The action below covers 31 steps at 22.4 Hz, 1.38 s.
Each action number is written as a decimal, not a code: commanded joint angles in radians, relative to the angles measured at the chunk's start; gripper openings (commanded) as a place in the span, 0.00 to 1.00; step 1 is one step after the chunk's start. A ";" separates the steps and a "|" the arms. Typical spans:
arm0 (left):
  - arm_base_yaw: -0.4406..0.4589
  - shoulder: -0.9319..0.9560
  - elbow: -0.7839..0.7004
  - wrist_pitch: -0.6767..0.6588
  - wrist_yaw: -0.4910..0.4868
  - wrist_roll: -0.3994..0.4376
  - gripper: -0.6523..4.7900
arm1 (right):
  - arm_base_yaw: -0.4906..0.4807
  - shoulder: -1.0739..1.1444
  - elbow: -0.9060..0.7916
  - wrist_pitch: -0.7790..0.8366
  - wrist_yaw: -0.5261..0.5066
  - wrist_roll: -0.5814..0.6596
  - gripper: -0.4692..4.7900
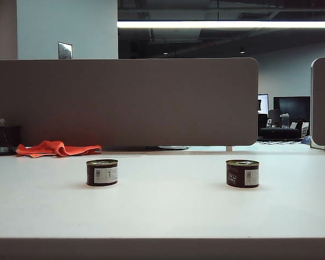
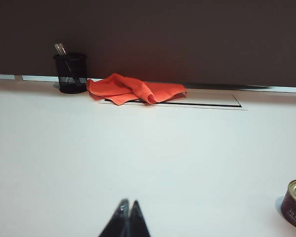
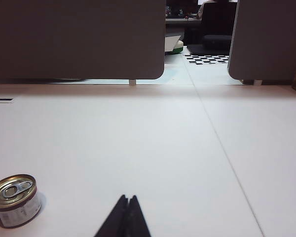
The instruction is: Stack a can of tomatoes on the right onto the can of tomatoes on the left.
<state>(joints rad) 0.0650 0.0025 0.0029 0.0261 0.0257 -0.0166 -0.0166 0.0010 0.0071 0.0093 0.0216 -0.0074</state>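
While two cans of tomatoes wait well apart on a white table (image 1: 162, 216), neither arm shows in the outside camera. The left can (image 1: 102, 172) and the right can (image 1: 242, 173) both stand upright, pull-tab lids up, in front of a grey partition (image 1: 124, 103). Each wrist camera shows its own fingers pressed together to a point and holding nothing: the left gripper (image 2: 126, 216) hangs low over bare table with the left can at the frame's edge, and the right gripper (image 3: 125, 213) sits close to the right can, off to its side. An orange cloth (image 1: 57, 148) and a black pen cup (image 1: 5, 141) lie near the partition, clear of the work. The risks look plain (nothing is gripped yet): the short, smooth right can could slip from a shallow or off-centre pinch, and a lopsided landing could leave it hanging over the left can's rim or knock that can aside.
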 commanded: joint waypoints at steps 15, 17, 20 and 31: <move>0.001 0.045 0.365 -0.226 0.072 -0.043 0.11 | 0.003 0.017 0.305 -0.014 0.001 0.154 0.08; 0.001 0.121 0.501 -0.276 0.149 -0.043 0.11 | 0.003 0.057 0.447 -0.122 0.000 0.154 0.08; -0.042 0.223 0.628 -0.309 0.230 -0.040 0.11 | 0.003 0.159 0.624 -0.274 -0.029 0.154 0.08; -0.277 0.566 0.922 -0.601 0.261 0.016 0.11 | 0.091 0.556 0.891 -0.502 -0.174 0.060 0.09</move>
<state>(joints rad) -0.1955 0.5632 0.9180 -0.5751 0.3344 0.0017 0.0555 0.5369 0.8783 -0.4652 -0.1905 0.0895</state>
